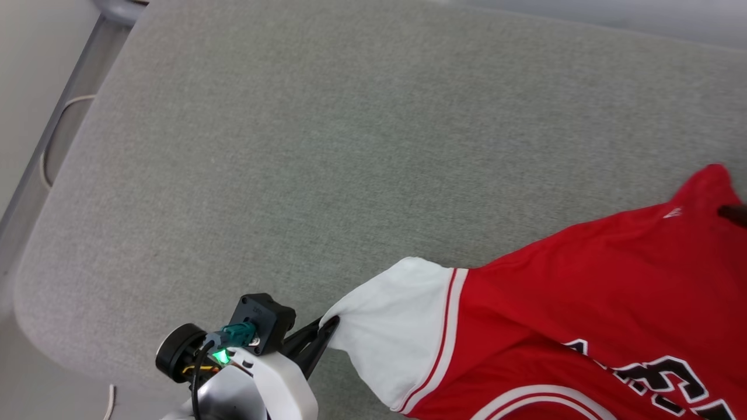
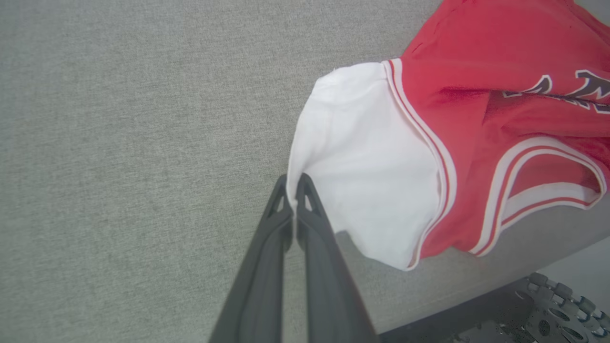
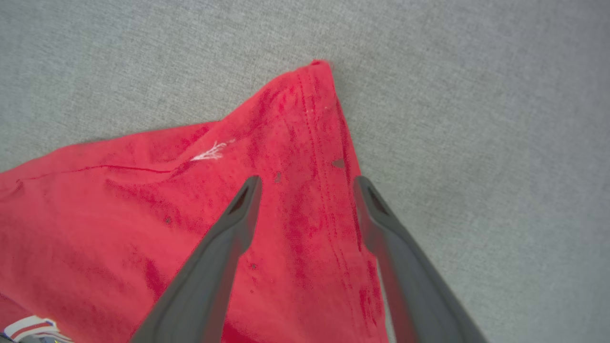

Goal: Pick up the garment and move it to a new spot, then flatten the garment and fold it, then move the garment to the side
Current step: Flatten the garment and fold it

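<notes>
Head view: garment [image 1: 583, 291] lies on grey fabric-topped desk [image 1: 321, 146], lower right of frame, running off the right and bottom edges.
Garment face: lettering side up, black-and-white letters partly in frame at lower right.
Sleeve: white sleeve [image 1: 391, 326] points toward the robot's left, striped trim where it meets the red body.
Left tool: [image 1: 331, 322] fingers pressed together, pinching the outer edge of the white sleeve low over the desk.
Left wrist view: left tool [image 2: 294, 183] closed, no gap between tips, sleeve [image 2: 367, 181] edge caught between them. Fabric pulls up into a small peak at the tips.
Collar: red-and-white neck trim [image 2: 548, 176] just beside the desk's near edge. Red body bunched in a fold across the lettering.
Right wrist view: right tool [image 3: 307, 183] spread wide, gripping nothing.
Right tool position: fingers straddle the stitched hem near the red corner [image 3: 314, 95] of the garment [image 3: 143, 214]. Contact with fabric: can't tell.
Corner: pointed, lying on the desk [image 3: 476, 143], small white mark [image 3: 212, 152] just beside it.
Desk surroundings: white cord [image 1: 44, 163] lies on the floor beyond the left side.
</notes>
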Motion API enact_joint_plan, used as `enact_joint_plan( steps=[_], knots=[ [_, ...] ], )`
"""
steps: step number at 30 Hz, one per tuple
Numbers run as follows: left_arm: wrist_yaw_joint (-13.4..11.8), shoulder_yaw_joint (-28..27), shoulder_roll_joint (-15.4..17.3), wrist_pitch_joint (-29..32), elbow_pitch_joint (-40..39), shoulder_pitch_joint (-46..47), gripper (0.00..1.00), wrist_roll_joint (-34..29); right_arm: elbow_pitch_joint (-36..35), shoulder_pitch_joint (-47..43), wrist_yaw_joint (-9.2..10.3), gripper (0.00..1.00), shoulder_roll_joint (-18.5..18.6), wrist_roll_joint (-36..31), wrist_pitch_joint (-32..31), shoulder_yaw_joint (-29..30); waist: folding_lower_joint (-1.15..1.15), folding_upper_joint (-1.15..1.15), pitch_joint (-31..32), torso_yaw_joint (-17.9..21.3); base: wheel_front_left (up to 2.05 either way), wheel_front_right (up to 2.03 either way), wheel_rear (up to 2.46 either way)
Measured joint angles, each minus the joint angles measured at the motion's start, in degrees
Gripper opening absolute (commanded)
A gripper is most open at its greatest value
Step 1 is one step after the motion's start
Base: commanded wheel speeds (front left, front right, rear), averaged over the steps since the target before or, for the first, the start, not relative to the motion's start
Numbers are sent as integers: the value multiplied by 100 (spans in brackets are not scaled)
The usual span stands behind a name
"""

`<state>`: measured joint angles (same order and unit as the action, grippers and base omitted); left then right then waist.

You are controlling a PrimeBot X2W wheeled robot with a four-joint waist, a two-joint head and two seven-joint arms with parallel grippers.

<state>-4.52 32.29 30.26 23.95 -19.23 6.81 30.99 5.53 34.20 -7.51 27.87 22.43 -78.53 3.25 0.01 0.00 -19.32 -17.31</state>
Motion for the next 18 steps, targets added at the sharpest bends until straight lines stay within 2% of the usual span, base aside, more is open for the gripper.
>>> enact_joint_plan(
  steps=[8,17,18],
  knots=[
    [85,102,-152,-94,113,203,0,-18,737,370,0,100,47,-375,187,-193,0,0,-363,-408,0,0,0],
    [99,122,-185,-151,200,277,0,-25,1173,390,0,100,223,-503,294,-382,-1,0,-511,-547,0,0,0],
    [99,122,-183,-152,207,281,0,-25,1204,388,0,46,226,-498,292,-389,-1,0,-511,-547,0,0,0]
  ],
)
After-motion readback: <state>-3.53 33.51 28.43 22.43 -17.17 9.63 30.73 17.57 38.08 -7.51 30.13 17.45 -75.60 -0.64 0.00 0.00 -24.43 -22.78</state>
